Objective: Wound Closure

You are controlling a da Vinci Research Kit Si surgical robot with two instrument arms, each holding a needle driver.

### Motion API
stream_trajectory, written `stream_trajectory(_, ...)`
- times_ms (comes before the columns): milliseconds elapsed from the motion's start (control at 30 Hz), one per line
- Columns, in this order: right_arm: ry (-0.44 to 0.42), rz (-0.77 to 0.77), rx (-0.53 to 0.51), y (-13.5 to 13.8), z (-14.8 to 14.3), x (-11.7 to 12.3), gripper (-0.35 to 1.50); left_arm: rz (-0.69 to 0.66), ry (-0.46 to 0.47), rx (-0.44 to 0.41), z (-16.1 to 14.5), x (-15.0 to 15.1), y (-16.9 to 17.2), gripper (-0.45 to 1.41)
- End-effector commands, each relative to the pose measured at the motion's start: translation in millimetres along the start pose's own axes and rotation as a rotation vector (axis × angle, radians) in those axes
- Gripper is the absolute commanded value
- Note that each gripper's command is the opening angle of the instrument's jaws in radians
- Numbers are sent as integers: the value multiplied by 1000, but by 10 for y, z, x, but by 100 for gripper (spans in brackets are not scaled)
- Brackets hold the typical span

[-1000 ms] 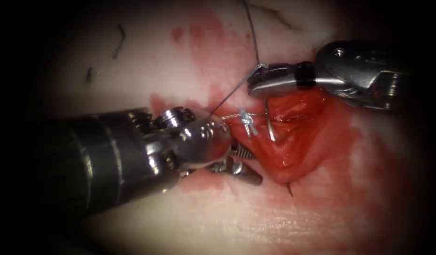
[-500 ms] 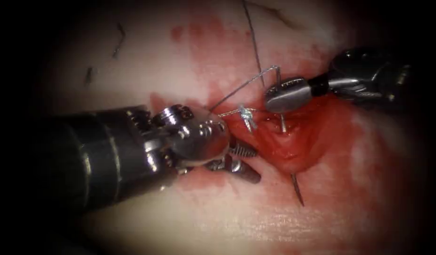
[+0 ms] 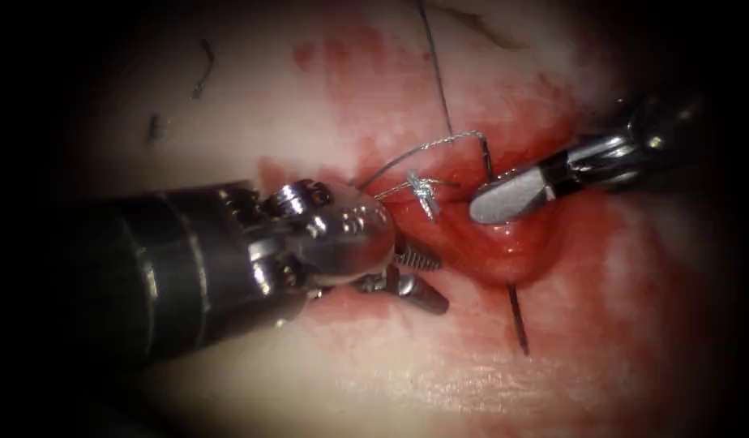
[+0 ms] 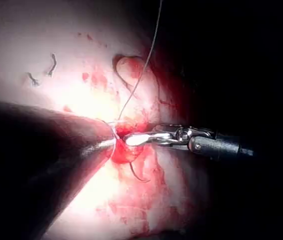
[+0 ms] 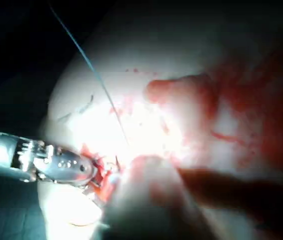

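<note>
Right tool [image 3: 504,199] has sunk, needle [image 3: 516,318] emerging further.

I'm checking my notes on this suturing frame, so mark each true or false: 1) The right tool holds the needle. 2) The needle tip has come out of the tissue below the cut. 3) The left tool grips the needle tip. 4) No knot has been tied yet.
1) True: the right tool is shut on the needle near its thread end.
2) True: the needle tip pokes out of the tissue.
3) False: the left tool is apart from it, left of the cut.
4) False: a knot sits by the cut.
</note>
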Motion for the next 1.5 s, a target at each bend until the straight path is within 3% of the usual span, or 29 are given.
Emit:
stream_trajectory(33, -18, -17, 12, 3, 12, 2, -35, 2, 1, 0, 3, 5, -4, 43)
stream_trajectory(100, -36, -30, 22, 5, 14, 0, -35, 3, 1, -1, 3, 5, -4, 43)
stream_trajectory(133, -15, -165, 26, 7, 14, 1, 26, 3, 1, -2, 2, 4, -3, 43)
stream_trajectory(233, 51, -296, -1, 9, 10, 11, 91, 32, 0, -4, 1, 4, 1, 44)
stream_trajectory(367, 96, -635, -80, 14, -10, 37, 98, 180, 7, -12, 1, 4, 10, 47)
stream_trajectory(400, 116, -795, -149, 18, -21, 52, 116, 222, 18, -14, 0, 3, 15, 48)
stream_trajectory(500, 135, -846, -211, 23, -38, 70, 128, 266, 37, -17, -1, 3, 23, 49)
stream_trajectory(633, 186, -871, -253, 33, -64, 82, 130, 341, 116, 7, -8, 8, 29, 52)
stream_trajectory(833, 197, -901, -312, 32, -82, 66, 138, 477, 276, 100, -28, 26, 27, 56)
stream_trajectory(1033, 289, -896, -336, 26, -93, 61, 140, 515, 307, 134, -18, 37, 35, 56)
stream_trajectory(1267, 324, -927, -359, 28, -91, 59, 140, 528, 328, 160, -5, 49, 28, 54)
stream_trajectory(1300, 335, -935, -357, 28, -91, 59, 138, 529, 327, 165, -1, 50, 24, 44)
stream_trajectory(1333, 340, -942, -358, 26, -88, 54, 138, 537, 324, 172, 1, 47, 20, 3)
stream_trajectory(1400, 327, -967, -336, 24, -84, 44, 128, 528, 323, 176, 3, 44, 18, -35)
stream_trajectory(1500, 301, -1032, -260, 15, -78, 23, 86, 525, 319, 186, 4, 37, 17, -35)
